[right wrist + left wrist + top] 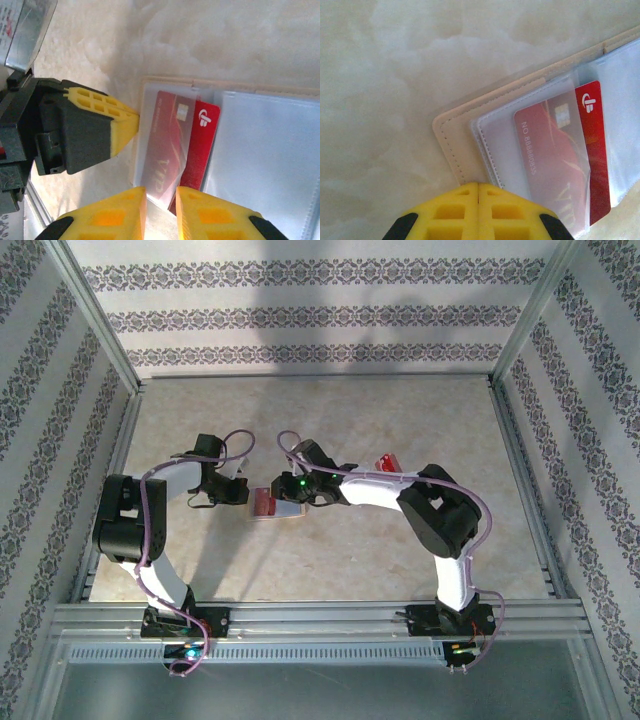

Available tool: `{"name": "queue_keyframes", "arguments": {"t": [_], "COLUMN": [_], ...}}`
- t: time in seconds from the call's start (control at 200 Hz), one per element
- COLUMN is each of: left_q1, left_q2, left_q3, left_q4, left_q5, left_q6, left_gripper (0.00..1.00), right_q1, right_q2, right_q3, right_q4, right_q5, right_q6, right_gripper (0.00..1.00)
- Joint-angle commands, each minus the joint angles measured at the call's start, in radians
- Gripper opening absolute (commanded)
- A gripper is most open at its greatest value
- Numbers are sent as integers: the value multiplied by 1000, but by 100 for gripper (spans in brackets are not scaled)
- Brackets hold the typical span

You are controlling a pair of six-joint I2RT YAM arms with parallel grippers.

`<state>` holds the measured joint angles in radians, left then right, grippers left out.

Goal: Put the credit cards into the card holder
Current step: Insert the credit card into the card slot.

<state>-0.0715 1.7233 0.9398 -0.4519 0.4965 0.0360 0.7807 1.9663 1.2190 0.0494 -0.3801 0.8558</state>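
Note:
The tan card holder (pixel 449 142) lies open on the table, its clear inner pockets facing up (pixel 287 513). One red credit card (pixel 594 150) sits mostly inside the left pocket, with a strip of it showing bare (pixel 202 145). My left gripper (pixel 478 186) is shut, its tips resting at the holder's edge (pixel 133 120). My right gripper (pixel 160 194) stands slightly open over the pocket's near end, where the sleeve's corner reaches into the narrow gap and the card's end sits under one finger. In the top view both grippers, left (pixel 240 492) and right (pixel 284 490), meet at the holder.
A small red and clear object (pixel 388 462) lies on the table beyond the right arm's forearm. The holder's other clear pocket (pixel 265 150) lies flat with nothing in it. Aluminium rails (pixel 320 615) and patterned walls bound the pale table.

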Motion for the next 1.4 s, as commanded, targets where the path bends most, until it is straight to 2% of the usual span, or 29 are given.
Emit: {"name": "queue_keyframes", "arguments": {"t": [0.0,0.425,0.859,1.014,1.154,1.394], "left_q1": [4,4,4,5,7,29], "left_q2": [15,19,9,-13,-71,-87], "left_q3": [11,9,1,15,13,-19], "left_q4": [7,10,13,-1,-9,18], "left_q5": [5,4,0,-5,-15,-26], "left_q6": [-7,-1,-1,-1,-11,-20], "left_gripper": [5,4,4,4,10,15], "right_q1": [-7,25,57,49,40,35], "right_q2": [31,156,176,139,79,124], "right_q3": [-10,120,209,192,146,165], "right_q4": [-18,-85,-176,-196,-202,-191], "right_q5": [5,-23,-2,10,44,24], "right_q6": [-14,-40,-84,-96,-107,-100], "right_gripper": [24,20,17,20,22,21]}}
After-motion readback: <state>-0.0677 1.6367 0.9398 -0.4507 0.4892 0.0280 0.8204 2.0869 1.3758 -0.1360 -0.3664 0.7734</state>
